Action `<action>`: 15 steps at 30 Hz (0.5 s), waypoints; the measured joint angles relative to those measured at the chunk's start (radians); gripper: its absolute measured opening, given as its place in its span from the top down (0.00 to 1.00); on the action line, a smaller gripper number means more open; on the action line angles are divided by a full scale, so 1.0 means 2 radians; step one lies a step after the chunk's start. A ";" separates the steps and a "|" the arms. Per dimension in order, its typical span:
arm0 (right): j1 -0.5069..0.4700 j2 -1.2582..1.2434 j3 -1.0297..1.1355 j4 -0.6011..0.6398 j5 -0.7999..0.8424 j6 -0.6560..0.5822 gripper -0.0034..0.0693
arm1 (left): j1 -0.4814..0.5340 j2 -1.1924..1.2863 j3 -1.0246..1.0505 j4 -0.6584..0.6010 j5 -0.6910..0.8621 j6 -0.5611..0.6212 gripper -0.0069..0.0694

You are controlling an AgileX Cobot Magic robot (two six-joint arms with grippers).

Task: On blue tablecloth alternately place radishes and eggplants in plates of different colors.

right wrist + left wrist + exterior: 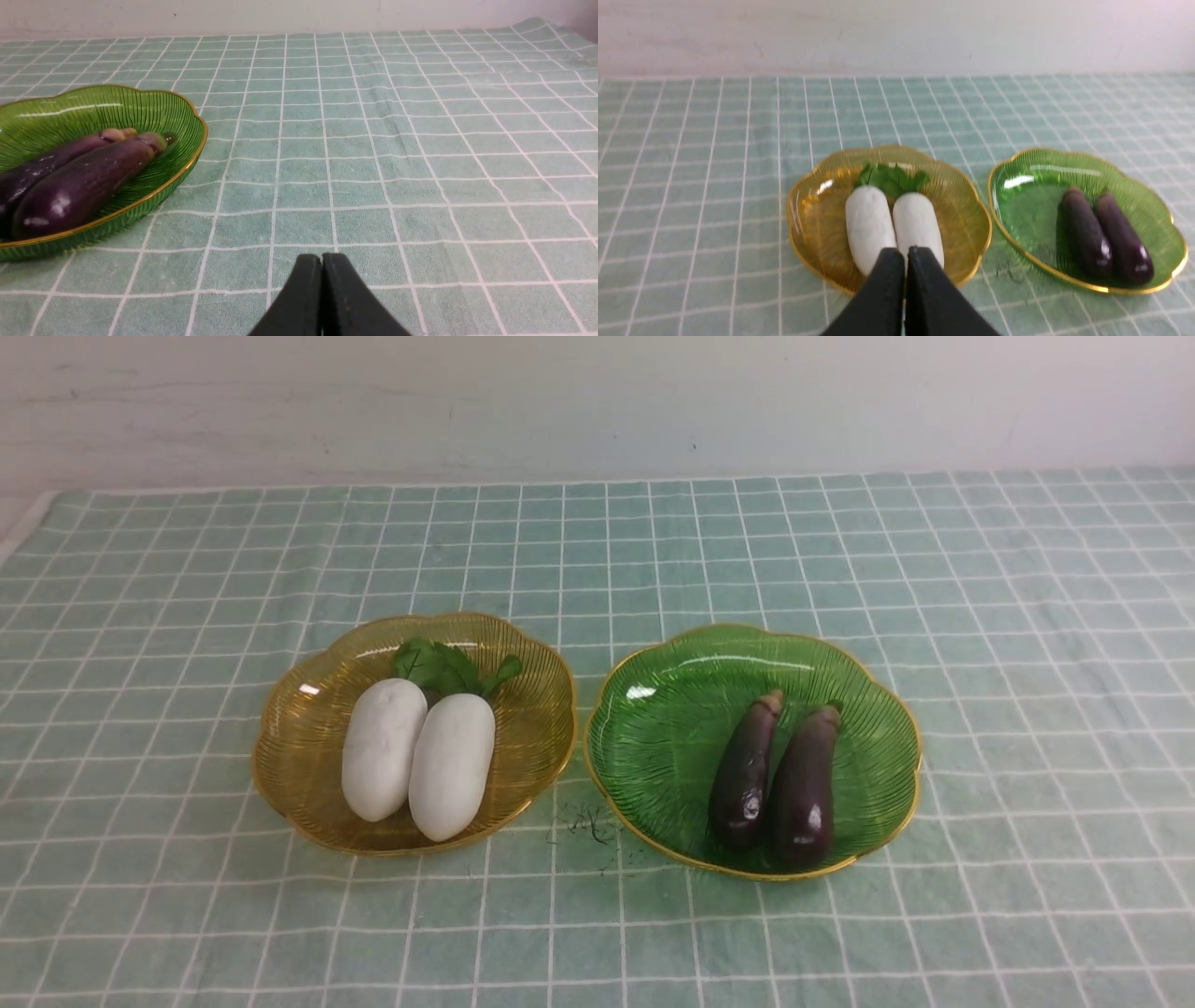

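Two white radishes lie side by side in the amber-yellow plate, leaves pointing away from me. Beside it stands the green plate, holding two dark purple eggplants. Both plates rest on the blue tablecloth. No arm shows in the front view. My left gripper is shut and empty, short of the yellow plate. Also shut and empty, my right gripper hangs over bare cloth, off to the side of the green plate.
A pale wall runs along the cloth's far edge. A small dark scribble mark sits on the cloth between the plates. The cloth's left edge shows at the far left corner.
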 joint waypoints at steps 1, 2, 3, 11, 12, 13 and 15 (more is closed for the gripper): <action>0.000 0.000 0.000 0.000 0.000 0.000 0.97 | 0.000 -0.003 0.002 0.000 -0.007 0.000 0.92; 0.000 0.000 0.000 0.000 0.000 0.000 0.97 | 0.000 -0.018 0.015 -0.001 -0.021 0.000 0.92; 0.000 0.000 0.000 0.000 0.000 0.000 0.97 | 0.000 -0.025 0.023 -0.001 -0.029 0.000 0.92; 0.000 0.000 0.000 0.000 0.000 0.000 0.97 | 0.000 -0.052 0.056 0.000 -0.027 0.000 0.92; 0.000 0.000 0.000 0.000 0.000 0.000 0.97 | 0.000 -0.052 0.056 0.000 -0.021 0.000 0.92; 0.000 0.000 0.000 0.000 0.000 0.000 0.97 | 0.000 -0.052 0.056 0.001 -0.019 0.000 0.92; 0.000 0.000 0.000 0.000 0.000 0.000 0.97 | 0.000 -0.052 0.056 0.001 -0.017 0.000 0.92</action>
